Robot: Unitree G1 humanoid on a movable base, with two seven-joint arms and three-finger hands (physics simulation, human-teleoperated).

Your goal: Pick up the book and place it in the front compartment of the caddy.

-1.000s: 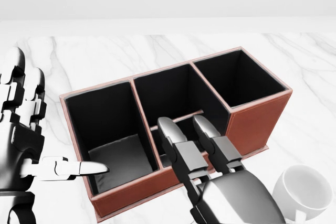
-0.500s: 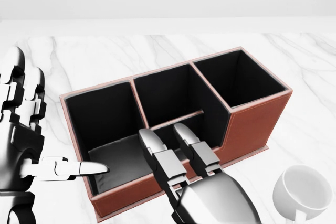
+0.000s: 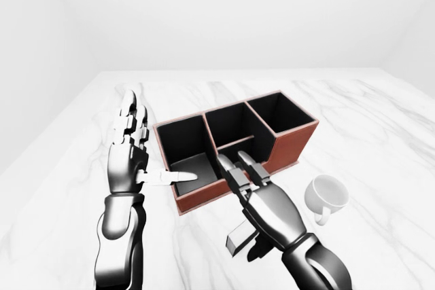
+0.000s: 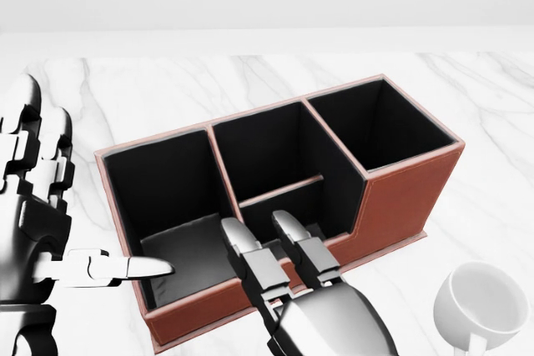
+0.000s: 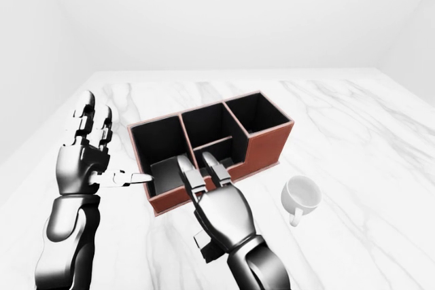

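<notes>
The red-brown caddy (image 4: 402, 198) with black lining stands mid-table in the head view. It has three deep compartments in a row and a low one at the bottom of the middle. A flat book lies on the table in front of the caddy, under my right hand. My left hand (image 3: 139, 151) stands open to the caddy's left, fingers upright, thumb pointing at the empty left-end compartment. My right hand (image 4: 260, 239) is open, palm down, with two fingers stretched over the caddy's lower rim by the low compartment; they hold nothing.
A white mug (image 4: 488, 302) sits on the white marble table (image 4: 467, 89) at the lower right, close to my right forearm. A plain white wall rises beyond the table's top edge.
My right hand has drawn back toward the bottom left of the head view, out from over the low middle compartment. The left hand and the caddy have not moved.
</notes>
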